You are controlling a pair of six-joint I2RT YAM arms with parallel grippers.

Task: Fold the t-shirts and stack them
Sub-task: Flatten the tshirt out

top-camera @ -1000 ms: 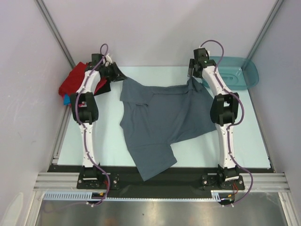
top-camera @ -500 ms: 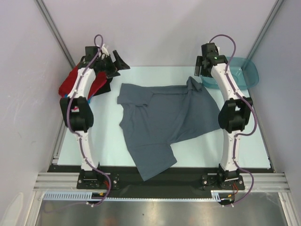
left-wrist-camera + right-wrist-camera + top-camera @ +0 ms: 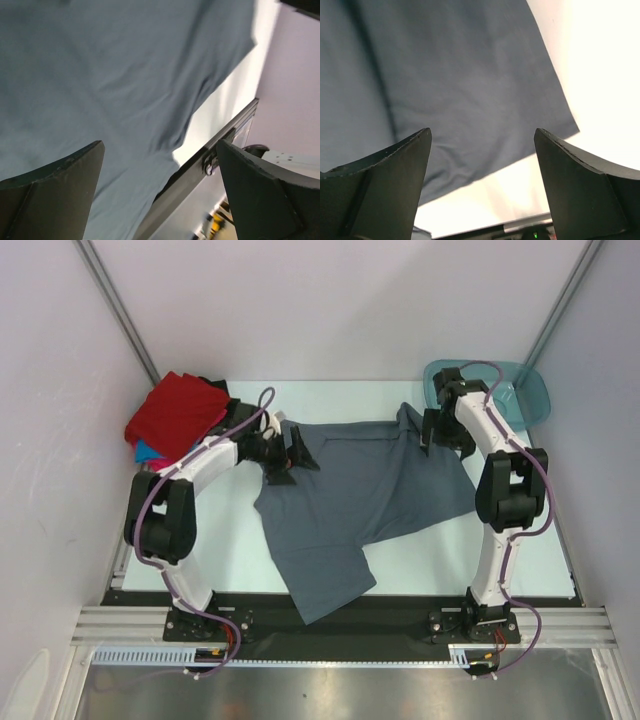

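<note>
Grey-blue t-shirt [image 3: 350, 500] is lying spread in the middle of the tabletop [image 3: 230, 540], and the left jaws at 10 o'clock and right jaws at 2 o'clock are hanging wide apart, holding nothing, so a pinch catching two layers could be bunching it.

A slate grey-blue shirt [image 3: 350, 500] lies spread out across the middle of the table [image 3: 230, 540], unfolded and loosely rumpled. Its cloth shows soft creases in both wrist views [image 3: 100, 75] [image 3: 445, 75]. One flap reaches toward the near edge and laps onto the dark front strip, and the far right corner is bunched up. A red shirt [image 3: 175, 410] sits in the far left corner on top of a small heap. A bright blue shirt [image 3: 148, 452] peeks out beneath it, and a black shirt [image 3: 213, 386] shows behind.
</note>
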